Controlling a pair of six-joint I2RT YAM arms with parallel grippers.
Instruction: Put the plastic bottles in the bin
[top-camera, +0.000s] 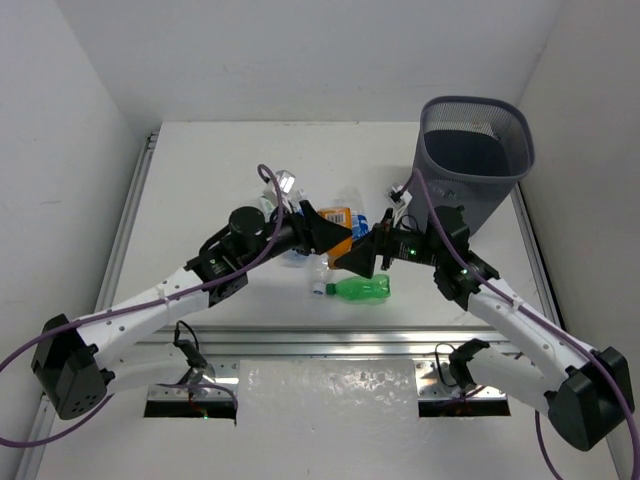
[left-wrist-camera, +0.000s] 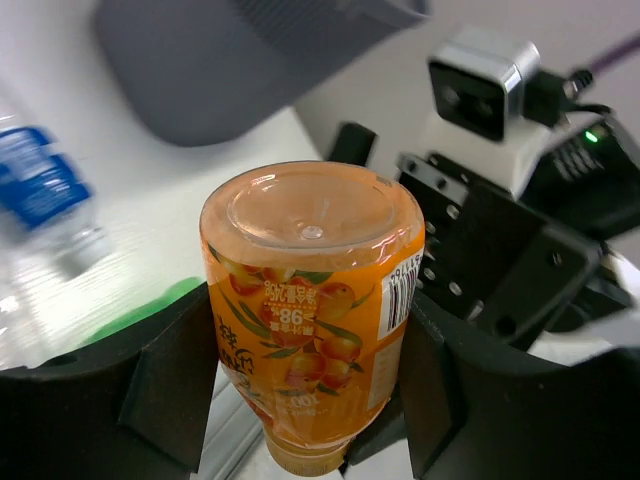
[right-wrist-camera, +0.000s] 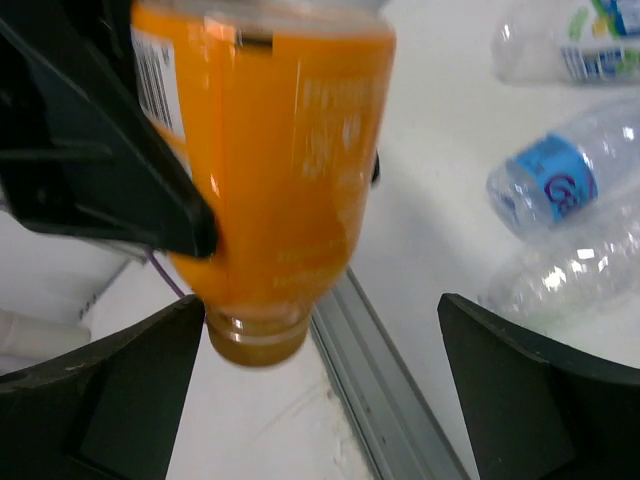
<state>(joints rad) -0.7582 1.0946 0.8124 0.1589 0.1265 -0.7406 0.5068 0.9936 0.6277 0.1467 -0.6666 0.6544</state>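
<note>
The left claw (left-wrist-camera: 310, 405) is closed on the orange bottle (left-wrist-camera: 310, 300): its two black fingers (left-wrist-camera: 165, 390) press against the bottle's sides, one on each side. In the left wrist view the flat bottom of the bottle faces the camera and the neck points away. In the top view this bottle (top-camera: 340, 221) is over the middle of the table (top-camera: 200, 180), between the tips of both arms. It does not touch the table. The right claw (right-wrist-camera: 325, 390) is wide open and holds nothing. Its fingers (right-wrist-camera: 110, 395) stand far apart, and the orange bottle (right-wrist-camera: 270, 170) is just in front of them, nearer to one side. The green bottle (top-camera: 360, 290) lies on its side on the table, just in front of the two claws, with its green cap to the left. A clear bottle with a blue label (right-wrist-camera: 556, 176) lies on the table close by, and more clear bottles lie around it. The bin (top-camera: 470, 190) stands upright at the far right corner of the table, apart from all the bottles.
</note>
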